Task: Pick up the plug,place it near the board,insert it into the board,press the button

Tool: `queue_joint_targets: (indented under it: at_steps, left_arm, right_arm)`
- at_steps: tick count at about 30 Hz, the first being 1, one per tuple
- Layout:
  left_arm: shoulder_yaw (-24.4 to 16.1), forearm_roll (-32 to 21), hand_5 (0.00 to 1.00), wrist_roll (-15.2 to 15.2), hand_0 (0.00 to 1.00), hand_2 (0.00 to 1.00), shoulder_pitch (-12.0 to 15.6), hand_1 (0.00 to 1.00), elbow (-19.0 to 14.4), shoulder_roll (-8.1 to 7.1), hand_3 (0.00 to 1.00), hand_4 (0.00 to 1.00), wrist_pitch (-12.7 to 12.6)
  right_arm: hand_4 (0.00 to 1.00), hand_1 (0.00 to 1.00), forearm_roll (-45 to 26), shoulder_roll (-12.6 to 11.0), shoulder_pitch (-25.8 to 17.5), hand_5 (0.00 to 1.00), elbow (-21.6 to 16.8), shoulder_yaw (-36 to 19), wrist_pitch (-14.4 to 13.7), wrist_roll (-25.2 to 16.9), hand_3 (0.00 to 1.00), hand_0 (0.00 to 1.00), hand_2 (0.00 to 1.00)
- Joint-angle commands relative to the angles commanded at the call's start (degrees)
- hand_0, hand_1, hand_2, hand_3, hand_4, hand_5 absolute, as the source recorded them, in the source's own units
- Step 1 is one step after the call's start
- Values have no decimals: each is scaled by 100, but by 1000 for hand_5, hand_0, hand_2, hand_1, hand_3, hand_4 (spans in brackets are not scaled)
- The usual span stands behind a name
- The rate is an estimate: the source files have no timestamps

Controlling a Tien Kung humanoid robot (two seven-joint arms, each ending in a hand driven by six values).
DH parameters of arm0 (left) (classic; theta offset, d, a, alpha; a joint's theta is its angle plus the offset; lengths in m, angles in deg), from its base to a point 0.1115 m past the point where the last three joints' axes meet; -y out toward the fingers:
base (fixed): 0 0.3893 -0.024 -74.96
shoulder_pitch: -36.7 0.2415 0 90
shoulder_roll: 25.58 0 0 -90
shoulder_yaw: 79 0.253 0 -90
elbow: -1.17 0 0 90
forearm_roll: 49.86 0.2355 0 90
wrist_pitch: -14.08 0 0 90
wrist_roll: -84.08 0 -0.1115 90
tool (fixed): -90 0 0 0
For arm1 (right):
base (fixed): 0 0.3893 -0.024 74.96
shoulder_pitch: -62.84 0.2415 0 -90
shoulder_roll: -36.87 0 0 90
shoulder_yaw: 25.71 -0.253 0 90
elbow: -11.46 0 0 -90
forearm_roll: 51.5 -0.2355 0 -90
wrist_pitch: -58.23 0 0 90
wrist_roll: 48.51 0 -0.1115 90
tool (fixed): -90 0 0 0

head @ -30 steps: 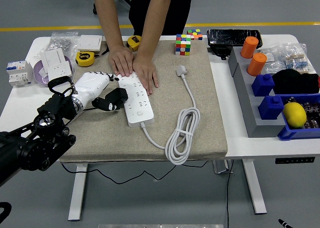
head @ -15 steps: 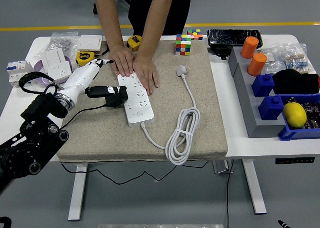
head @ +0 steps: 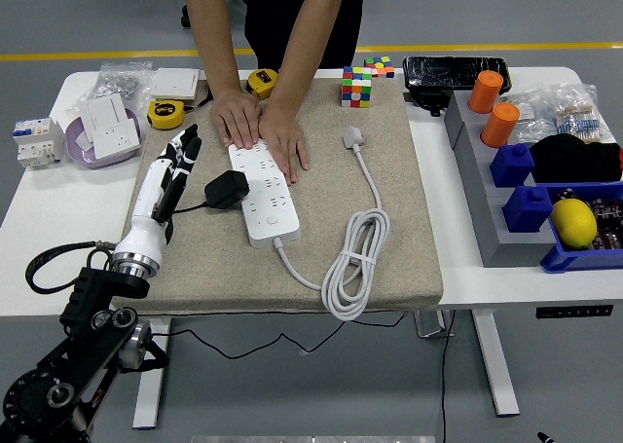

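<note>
The far end of the power strip is covered by a person's two hands. Its left flank is blocked by the black plug and the left hand. Open mat is left along its right side up to the coiled white cable.

You have a long white rectangular power strip lying flat on the beige mat, running from eleven o'clock down to five, its white cable looped at four o'clock. At its nine o'clock edge sits the chunky black plastic plug, pressed against the strip's left side
</note>
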State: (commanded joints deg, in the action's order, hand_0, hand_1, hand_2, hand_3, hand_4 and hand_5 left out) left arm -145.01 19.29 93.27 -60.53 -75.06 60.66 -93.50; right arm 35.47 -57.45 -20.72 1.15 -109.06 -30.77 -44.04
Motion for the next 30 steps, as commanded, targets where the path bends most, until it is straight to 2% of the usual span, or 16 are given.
queue_joint_targets:
  at_steps: [5,12,20,30]
  left_arm:
    - [20,761,998,-316,998,998,-31,998,269,-25,972,998,30]
    - [121,1475,998,-583,998,998,-214,998,535,-97,966,998,128]
    - [445,1940,998,-858,998,996,-451,998,694,-144,966,998,218]
    - [801,2273,998,-1071,998,994,-782,998,788,-216,966,998,283]
  right_arm:
    - [998,733,10,-3,-12,880,0,-14,-1,6,775,822,742]
    - [998,733,1,-3,-18,879,0,-6,-4,5,775,822,742]
    - [998,733,19,-12,-15,880,0,-20,-5,13,775,822,742]
    - [998,733,3,-10,1,880,0,-9,-7,14,775,822,742]
